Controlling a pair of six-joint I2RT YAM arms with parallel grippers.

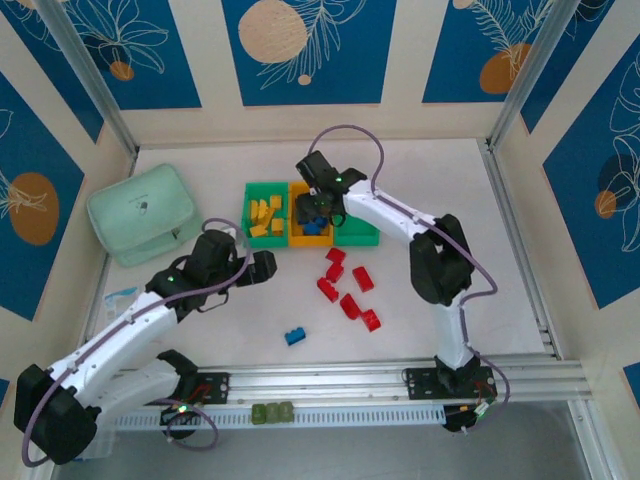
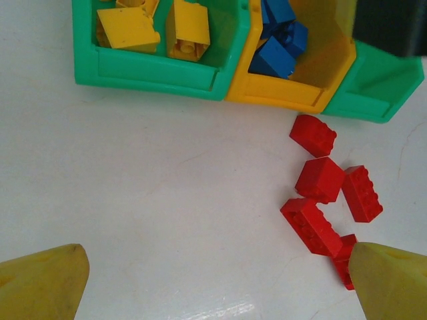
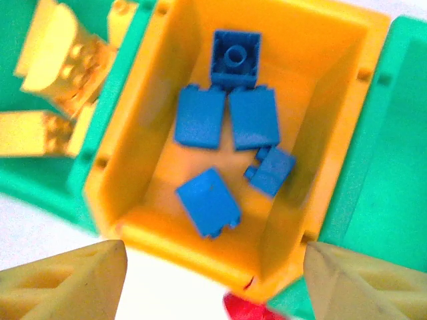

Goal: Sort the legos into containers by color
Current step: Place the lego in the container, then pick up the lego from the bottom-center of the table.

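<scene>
The white table (image 1: 440, 180) carries the containers (image 1: 357, 237) at frame centre: yellow legos (image 1: 265, 215) left, blue legos (image 3: 200, 123) in the orange bin (image 3: 167, 80), red legos (image 1: 345, 285) loose below. The right claw (image 3: 213, 260) hangs spread and empty above the orange bin. The left claw (image 2: 217, 257) is spread wide, empty.

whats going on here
A colour sort, partway done. The right gripper hovers open over the orange bin, which holds blue bricks; yellow bricks sit in the left green bin. The left gripper is open and empty above the table. Red bricks and one blue brick lie unsorted.
</scene>
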